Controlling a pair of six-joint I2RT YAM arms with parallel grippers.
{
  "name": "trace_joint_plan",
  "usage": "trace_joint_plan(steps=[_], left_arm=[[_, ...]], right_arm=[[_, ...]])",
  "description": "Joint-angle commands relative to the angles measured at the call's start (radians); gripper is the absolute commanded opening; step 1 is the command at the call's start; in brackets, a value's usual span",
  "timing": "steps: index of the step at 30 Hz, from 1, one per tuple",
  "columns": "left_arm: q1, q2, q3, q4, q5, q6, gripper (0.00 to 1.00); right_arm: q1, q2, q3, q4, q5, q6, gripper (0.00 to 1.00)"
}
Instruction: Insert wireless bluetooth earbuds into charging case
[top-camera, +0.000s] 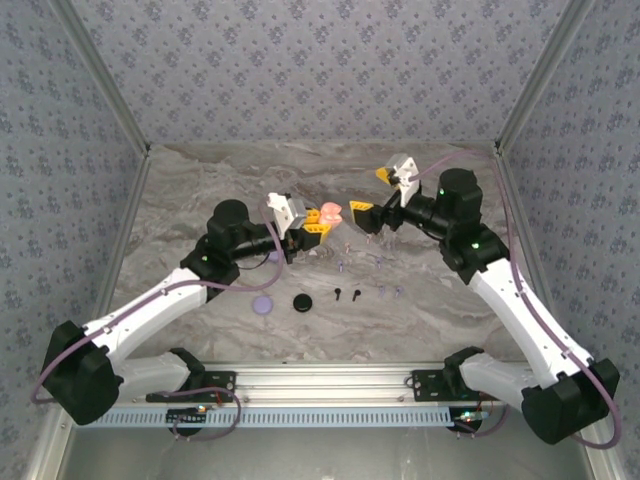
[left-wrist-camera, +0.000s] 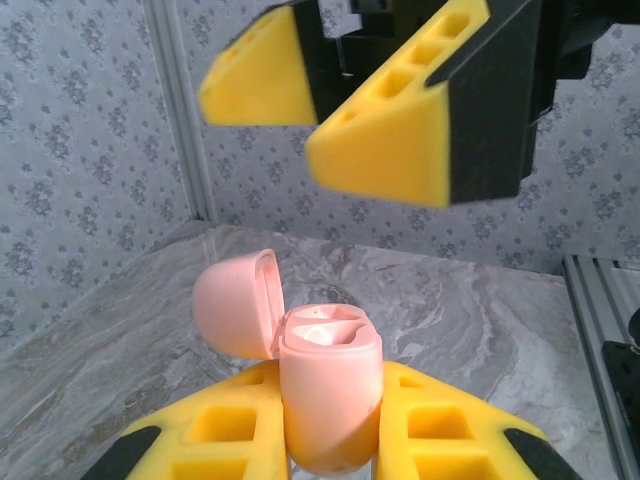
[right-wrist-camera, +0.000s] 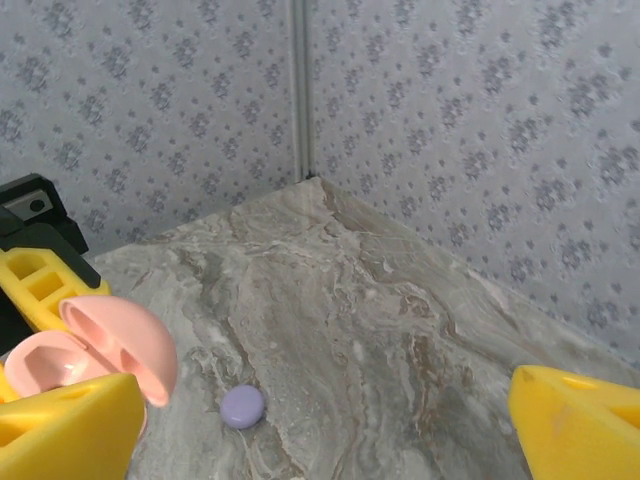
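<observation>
My left gripper (top-camera: 318, 226) is shut on a pink charging case (left-wrist-camera: 330, 400), held upright above the table with its lid (left-wrist-camera: 235, 305) swung open to the left. Pale shapes lie in the case's wells; I cannot tell whether they are buds. My right gripper (top-camera: 370, 195) hangs wide open just right of the case, nothing between its fingers (right-wrist-camera: 65, 430). The pink case (right-wrist-camera: 90, 350) sits beside its left finger. Lavender earbuds (top-camera: 381, 263) and black earbuds (top-camera: 346, 294) lie scattered on the marble below.
A lavender round case (top-camera: 262, 304) and a black round case (top-camera: 302, 302) lie on the marble table (top-camera: 200, 190) in front of the left arm. The lavender case (right-wrist-camera: 242, 407) lies well to the left of the right gripper. Patterned walls close in the back and sides.
</observation>
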Motion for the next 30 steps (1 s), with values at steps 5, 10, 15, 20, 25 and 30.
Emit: trace_joint_plan(steps=[5,10,15,20,25,30], left_arm=[[-0.006,-0.099,-0.092,0.044,-0.048,-0.004,0.00],[-0.006,-0.153,-0.141,0.035,-0.070,-0.027,0.00],[-0.007,-0.191,-0.165,0.015,-0.087,-0.036,0.00],[-0.007,-0.212,-0.173,0.008,-0.094,-0.044,0.00],[-0.008,-0.217,-0.171,-0.002,-0.097,-0.048,0.00],[-0.010,-0.229,-0.174,-0.017,-0.110,-0.049,0.00]], right_arm=[[-0.024,0.048,0.003,-0.317,0.183,0.192,0.95],[-0.019,0.194,0.020,-0.432,0.263,0.248,0.94],[-0.017,0.378,0.118,-0.555,0.318,0.221,0.89],[-0.016,0.595,0.275,-0.675,0.397,0.218,0.82],[-0.019,0.801,0.426,-0.768,0.418,0.211,0.71],[-0.011,0.940,0.544,-0.855,0.415,0.221,0.59]])
